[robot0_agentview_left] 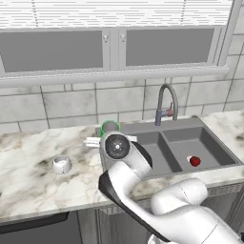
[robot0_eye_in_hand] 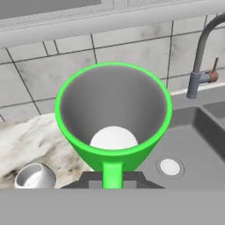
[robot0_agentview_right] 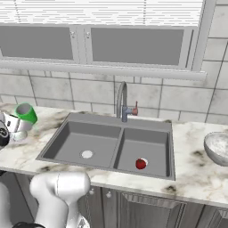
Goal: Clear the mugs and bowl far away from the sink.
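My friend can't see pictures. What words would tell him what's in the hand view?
A bright green mug held in the shut gripper takes up the middle, its open mouth facing the camera. Behind it are grey wall tiles, with a steel faucet and the dark sink with its pale drain on the right. A white mug sits on the marble counter at lower left.

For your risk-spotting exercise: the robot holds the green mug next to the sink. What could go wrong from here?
1. The hand seems to pinch only the green mug by its handle, so the tilted mug could swing or slip.
2. It hangs near the edge of the sink; a drop might land it in the basin.
3. The white mug sits on the counter to the left; a low carry that way could knock it.
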